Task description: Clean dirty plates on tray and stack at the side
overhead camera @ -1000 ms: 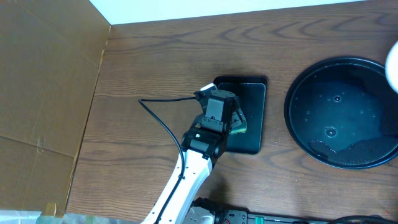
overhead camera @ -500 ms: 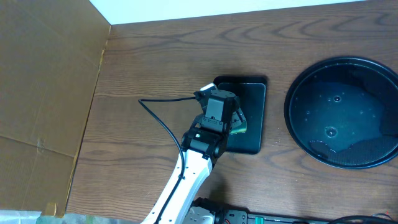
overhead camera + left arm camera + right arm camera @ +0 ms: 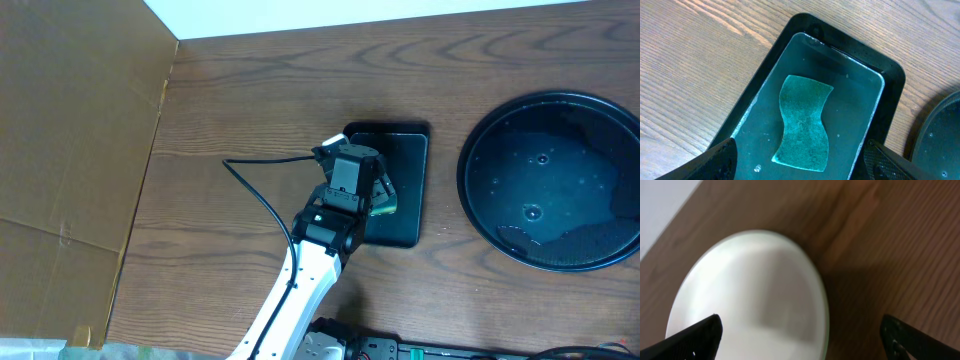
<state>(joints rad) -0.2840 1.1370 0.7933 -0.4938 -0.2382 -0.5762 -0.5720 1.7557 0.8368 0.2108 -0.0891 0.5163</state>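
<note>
Left arm (image 3: pixel 300 262) reaches in from the near table edge with the wrist tipped down. I have the left gripper (image 3: pixel 800 152) hanging above the small rectangular black tray (image 3: pixel 892 80) of water, fingers spread wide, holding nothing. The green sponge (image 3: pixel 802 120) lies flat in that tray below them. Right gripper (image 3: pixel 801 325) points down over a round white plate (image 3: pixel 750 295) on the brown wooden table (image 3: pixel 890 240), fingers wide apart; view is blurry, contact unclear. That plate shows only in the right wrist view. The large round black tray (image 3: pixel 545 180) sits just right of the sponge tray, wet.
</note>
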